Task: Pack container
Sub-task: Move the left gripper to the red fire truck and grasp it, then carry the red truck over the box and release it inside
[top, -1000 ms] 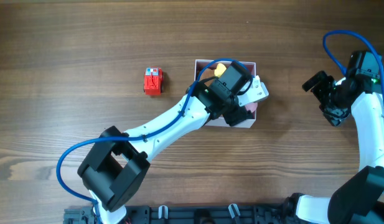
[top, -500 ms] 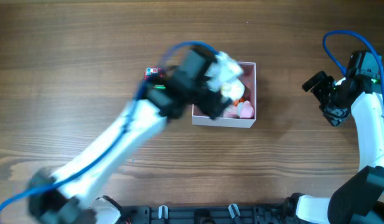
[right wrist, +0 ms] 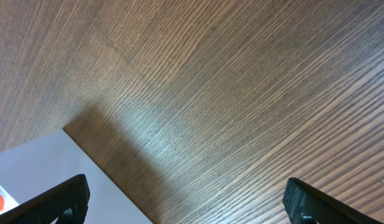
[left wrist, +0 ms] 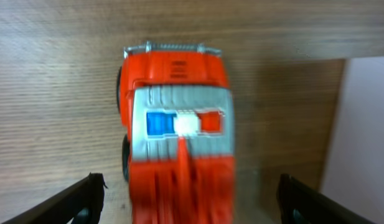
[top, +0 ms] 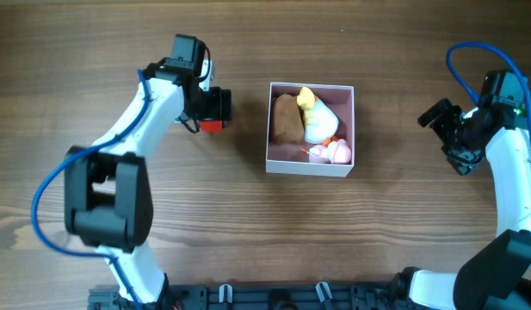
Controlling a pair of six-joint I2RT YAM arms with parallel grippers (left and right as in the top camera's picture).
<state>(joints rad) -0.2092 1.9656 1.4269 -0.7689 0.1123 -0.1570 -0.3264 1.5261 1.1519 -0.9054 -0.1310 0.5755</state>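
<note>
The container (top: 352, 129), a small square white box with a pale pink inside, sits mid-table. In it lie a brown toy (top: 287, 119), a white and yellow toy (top: 315, 117) and a pink toy (top: 337, 151). A red toy truck (left wrist: 177, 143) with a blue, white and red roof light stands on the wood left of the box; overhead, only its red edge (top: 213, 126) shows under my left gripper (top: 212, 107). My left gripper (left wrist: 188, 202) is open with its fingers on either side of the truck. My right gripper (top: 439, 116) is open and empty, right of the box.
The box's white wall shows at the right edge of the left wrist view (left wrist: 363, 130) and in the lower left corner of the right wrist view (right wrist: 48, 174). A black rail (top: 274, 297) runs along the table's near edge.
My left arm has swung left from over the box to the red truck, its open fingers now around it. The toys in the box are uncovered. The right arm has not moved.
</note>
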